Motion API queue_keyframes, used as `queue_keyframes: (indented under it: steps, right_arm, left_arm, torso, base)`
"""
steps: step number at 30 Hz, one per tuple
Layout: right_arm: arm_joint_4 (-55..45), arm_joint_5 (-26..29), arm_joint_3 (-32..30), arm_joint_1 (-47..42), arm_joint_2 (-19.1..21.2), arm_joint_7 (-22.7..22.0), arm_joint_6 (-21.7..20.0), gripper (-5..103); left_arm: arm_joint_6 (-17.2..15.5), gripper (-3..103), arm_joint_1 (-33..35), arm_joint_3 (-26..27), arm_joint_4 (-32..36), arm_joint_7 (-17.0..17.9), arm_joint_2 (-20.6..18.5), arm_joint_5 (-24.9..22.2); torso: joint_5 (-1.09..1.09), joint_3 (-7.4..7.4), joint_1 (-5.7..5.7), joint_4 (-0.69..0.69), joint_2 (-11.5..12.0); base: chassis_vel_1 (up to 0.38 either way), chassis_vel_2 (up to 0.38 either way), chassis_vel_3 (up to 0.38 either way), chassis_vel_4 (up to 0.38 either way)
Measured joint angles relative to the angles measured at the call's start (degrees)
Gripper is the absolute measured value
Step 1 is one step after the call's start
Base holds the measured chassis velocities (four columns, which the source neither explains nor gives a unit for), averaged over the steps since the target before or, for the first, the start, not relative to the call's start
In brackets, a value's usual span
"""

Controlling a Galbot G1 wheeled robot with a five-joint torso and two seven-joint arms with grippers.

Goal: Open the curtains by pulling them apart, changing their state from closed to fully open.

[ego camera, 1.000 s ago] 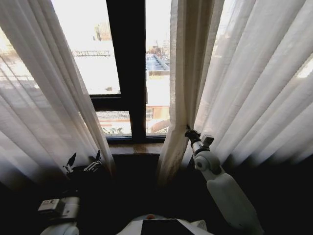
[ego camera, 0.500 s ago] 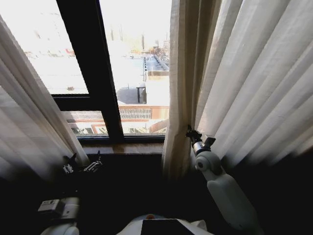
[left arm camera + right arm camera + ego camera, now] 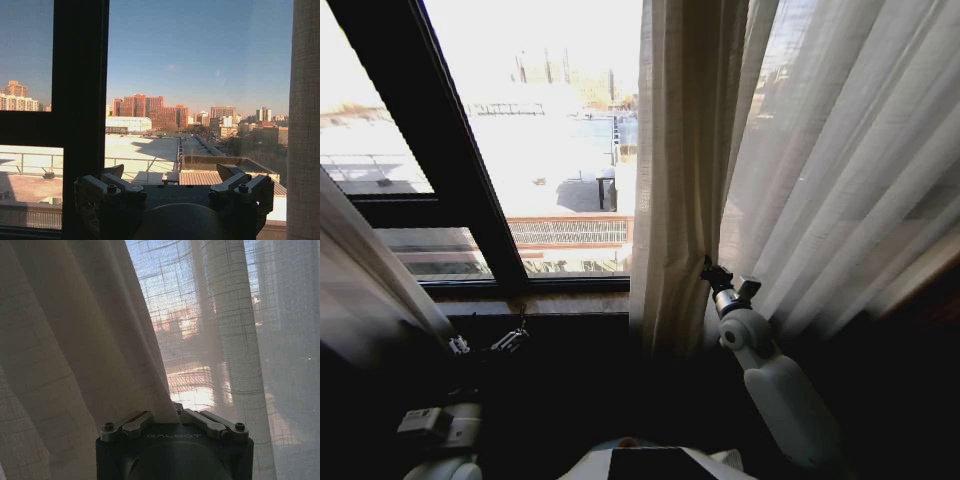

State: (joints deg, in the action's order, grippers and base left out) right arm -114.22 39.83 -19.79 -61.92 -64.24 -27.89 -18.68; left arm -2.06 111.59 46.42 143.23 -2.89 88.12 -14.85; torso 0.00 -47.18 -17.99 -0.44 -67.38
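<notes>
since 1 second ago the whole head view has swung, so the camera has turned: the black window frame bars (image 3: 470,190) now slant across the left, and much more bare glass shows between the 2 panels.

the left panel of the tall, sheer, cream-white pleated curtains (image 3: 360,285) is down to a blurred strip at the far left edge. the right panel (image 3: 820,170) is gathered from the middle of the picture rightward, its inner edge bunched into a thick column.

the right gripper (image 3: 718,276) sits against that bunched edge. in the right wrist view its jaws are drawn together with a fold of the weave (image 3: 165,390) running down between them, so it looks clamped on the fabric, though the pinch point itself is hidden behind the housing.

the left gripper (image 3: 485,343) is low beside the wooden window sill (image 3: 535,301). from its own wrist view (image 3: 172,176) the fingers stand wide apart with nothing between them, facing the glass.

my judgement: the opening is well along. what seems left is drawing the right panel further aside, since it covers about half the window.
</notes>
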Motion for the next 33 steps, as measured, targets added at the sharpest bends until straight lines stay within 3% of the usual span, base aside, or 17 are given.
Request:
queue_keyframes:
  steps: [33]
  right_arm:
    - [-0.39, -0.09, -0.14, -0.71, 0.67, -0.05, 0.08, 1]
  left_arm:
    - [0.14, 100, 0.20, -0.23, 0.00, -1.05, 0.32, -0.15]
  torso:
    - [0.01, 0.00, 0.00, 0.00, 0.00]
  base:
    - [-0.356, -0.350, 0.350, 0.352]
